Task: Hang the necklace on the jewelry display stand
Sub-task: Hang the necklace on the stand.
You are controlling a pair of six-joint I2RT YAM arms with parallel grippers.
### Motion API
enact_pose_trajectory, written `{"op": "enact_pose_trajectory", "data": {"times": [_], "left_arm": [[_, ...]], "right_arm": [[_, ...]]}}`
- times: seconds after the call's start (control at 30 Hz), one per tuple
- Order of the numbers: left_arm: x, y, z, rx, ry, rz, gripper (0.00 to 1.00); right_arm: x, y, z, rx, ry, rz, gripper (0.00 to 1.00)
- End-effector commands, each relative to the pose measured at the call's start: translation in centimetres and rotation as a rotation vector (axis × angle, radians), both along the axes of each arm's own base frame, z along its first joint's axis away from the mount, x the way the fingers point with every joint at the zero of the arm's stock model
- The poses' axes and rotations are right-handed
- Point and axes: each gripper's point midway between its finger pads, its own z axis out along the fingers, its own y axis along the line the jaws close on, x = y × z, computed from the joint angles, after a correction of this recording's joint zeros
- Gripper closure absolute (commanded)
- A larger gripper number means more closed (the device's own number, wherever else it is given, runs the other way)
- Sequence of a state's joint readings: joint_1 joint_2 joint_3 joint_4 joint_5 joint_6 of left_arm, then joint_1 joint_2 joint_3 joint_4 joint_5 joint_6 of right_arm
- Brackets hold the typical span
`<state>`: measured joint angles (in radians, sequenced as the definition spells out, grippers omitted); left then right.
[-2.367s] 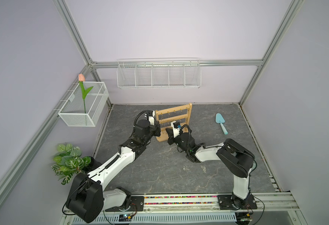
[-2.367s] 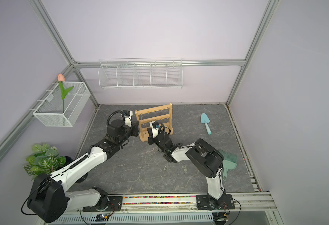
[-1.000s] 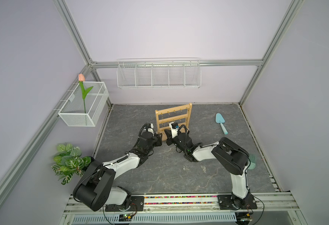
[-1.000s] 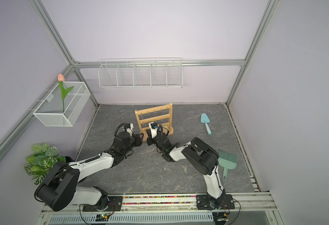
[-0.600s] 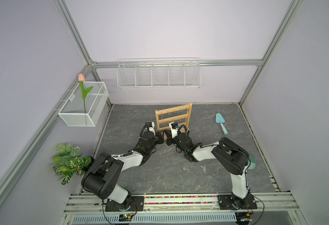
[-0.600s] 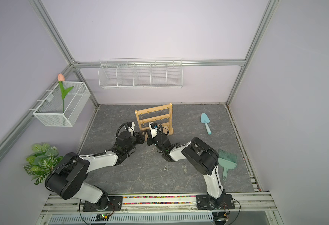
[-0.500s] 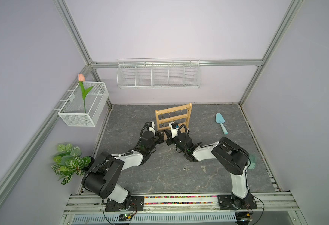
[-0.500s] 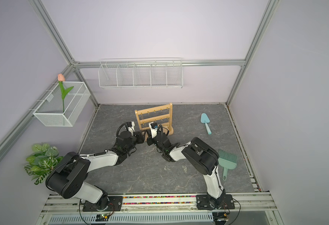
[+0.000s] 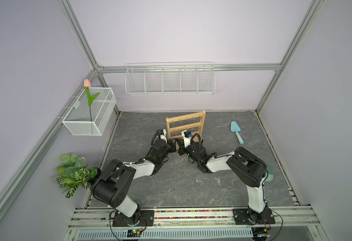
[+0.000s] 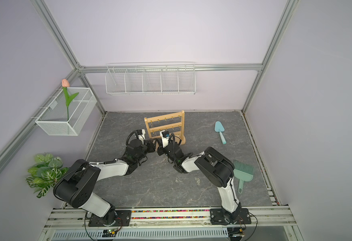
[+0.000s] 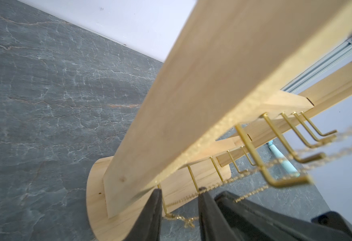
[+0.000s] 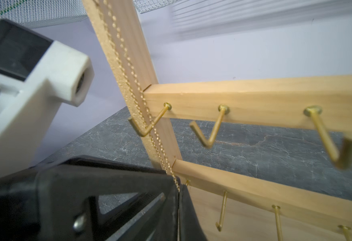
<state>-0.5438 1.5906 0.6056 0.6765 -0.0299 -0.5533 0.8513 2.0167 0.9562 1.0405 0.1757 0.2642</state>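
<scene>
Although its top end runs out of the right wrist view, the gold chain necklace [image 12: 150,125] can be followed down one upright of the jewelry display stand [image 9: 185,117], past the end hook of a bar. It ends in the right gripper [image 12: 178,188], whose jaws are pressed together on it. In both top views the stand sits just below the frame's centre on the grey tabletop [image 9: 171,187]. Both grippers are low at the stand's lower left corner, close against its base.

In the left wrist view, strands of the chain cross the gap between the fingers of the left gripper [image 11: 179,194]. Those fingers stand partly apart, with nothing pinched that I can make out. A small pendant [image 11: 188,223] dangles just beside a bottom-row hook [image 11: 166,212].

The step in hand looks like the last of the hanging. The chain is probably looped over an upper hook and drawn taut, but not yet let go. Whether it truly sits on that hook cannot be told.

Next, the right gripper would need to part its jaws and back straight away, without dragging the chain off or snagging the lower hooks. The left gripper should avoid the strands. A tug could tip the light stand.
</scene>
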Motion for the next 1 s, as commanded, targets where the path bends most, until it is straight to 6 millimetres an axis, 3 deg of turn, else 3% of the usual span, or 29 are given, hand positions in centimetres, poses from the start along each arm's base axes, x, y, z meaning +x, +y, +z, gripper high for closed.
{"op": "enact_pose_trajectory", "data": {"times": [0.0,0.4,0.57,0.7,0.97], "left_arm": [[0.6,-1.2,1.5,-0.060,-0.034,-0.027,0.70],[-0.2,-1.0,2.1,-0.062,-0.043,-0.036,0.96],[-1.0,-0.4,2.8,-0.044,-0.053,-0.035,1.00],[-1.5,-1.2,3.3,-0.045,-0.046,-0.095,1.00],[-2.3,-1.2,2.7,-0.037,-0.011,-0.113,1.00]], "right_arm": [[0.0,-0.1,0.5,0.045,-0.010,0.007,0.93],[0.0,-0.2,0.5,0.044,-0.007,0.000,0.93],[0.0,-0.4,0.6,0.040,-0.009,-0.006,0.93],[0.0,-0.5,0.6,0.035,-0.011,-0.007,0.93],[-0.2,-1.0,0.7,0.030,-0.015,-0.015,0.93]]}}
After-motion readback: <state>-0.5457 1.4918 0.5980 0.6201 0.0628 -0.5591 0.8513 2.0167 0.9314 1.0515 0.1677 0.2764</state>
